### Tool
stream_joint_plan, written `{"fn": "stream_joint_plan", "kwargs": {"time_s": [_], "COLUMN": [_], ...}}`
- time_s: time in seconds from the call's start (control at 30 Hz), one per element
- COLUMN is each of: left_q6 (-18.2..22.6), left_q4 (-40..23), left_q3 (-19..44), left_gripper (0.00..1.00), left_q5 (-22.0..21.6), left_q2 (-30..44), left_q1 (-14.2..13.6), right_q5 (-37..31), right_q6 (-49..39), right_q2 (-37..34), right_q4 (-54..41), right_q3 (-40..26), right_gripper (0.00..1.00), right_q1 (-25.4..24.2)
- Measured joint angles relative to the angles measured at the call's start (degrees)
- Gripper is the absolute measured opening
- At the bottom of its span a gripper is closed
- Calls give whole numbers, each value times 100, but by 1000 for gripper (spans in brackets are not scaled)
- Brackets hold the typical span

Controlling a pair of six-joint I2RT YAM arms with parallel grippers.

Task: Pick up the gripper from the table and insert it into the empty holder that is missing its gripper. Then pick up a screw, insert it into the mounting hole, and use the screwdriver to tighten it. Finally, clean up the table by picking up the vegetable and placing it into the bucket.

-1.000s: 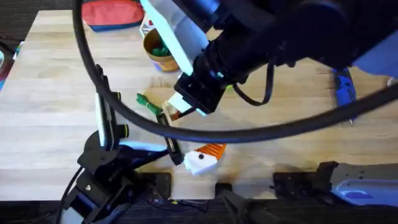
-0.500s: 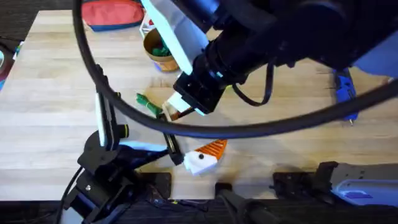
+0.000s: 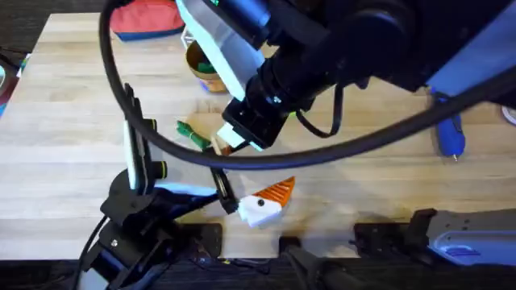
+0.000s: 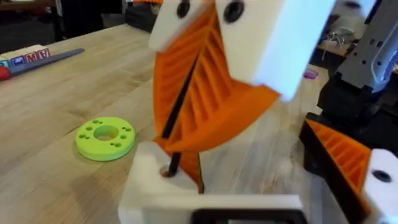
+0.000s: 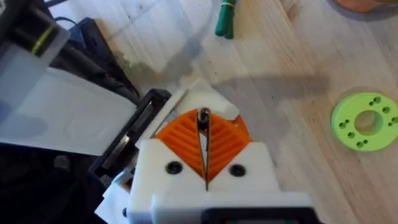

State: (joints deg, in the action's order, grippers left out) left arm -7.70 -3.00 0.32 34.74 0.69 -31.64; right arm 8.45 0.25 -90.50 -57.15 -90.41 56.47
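Note:
My right gripper (image 3: 226,145) has crossed to the table's middle and is shut on a thin dark screw (image 5: 203,116). The screw's lower end meets a hole in the white holder (image 4: 148,186), which sits at the tip of my left arm. A bit of orange (image 4: 194,177) shows beside that hole; I cannot tell whether it is the gripper. My left gripper (image 3: 266,201) is open, its orange finger (image 4: 339,155) standing well apart from the holder. The green vegetable (image 3: 192,135) lies just left of the right gripper. The bucket (image 3: 201,68) stands behind. The blue screwdriver (image 3: 448,129) lies far right.
A green ring disc (image 5: 365,122) lies on the wood close to the two grippers. A red pouch (image 3: 145,18) sits at the back edge. The right arm and its cable loop (image 3: 121,89) hang over much of the table's middle.
The right arm has shifted a little to the left and back, uncovering more of the blue screwdriver. The left arm has stayed where it was.

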Motion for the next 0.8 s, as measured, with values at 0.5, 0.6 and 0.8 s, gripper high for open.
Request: {"fn": "stream_joint_plan", "kwargs": {"time_s": [0.5,0.6,0.8], "left_q6": [-34,-20,-18], "left_q4": [0,-2,0], "left_q3": [0,0,0], "left_gripper": [988,988,988], "left_q5": [0,2,2], "left_q2": [0,-2,0], "left_q1": [0,0,0], "right_q5": [0,0,4], "right_q6": [0,2,0], "right_q2": [-184,-227,-286], "right_q4": [134,159,178], "right_q3": [-20,-20,-20], "right_gripper": [4,4,4], "right_q1": [0,0,0]}}
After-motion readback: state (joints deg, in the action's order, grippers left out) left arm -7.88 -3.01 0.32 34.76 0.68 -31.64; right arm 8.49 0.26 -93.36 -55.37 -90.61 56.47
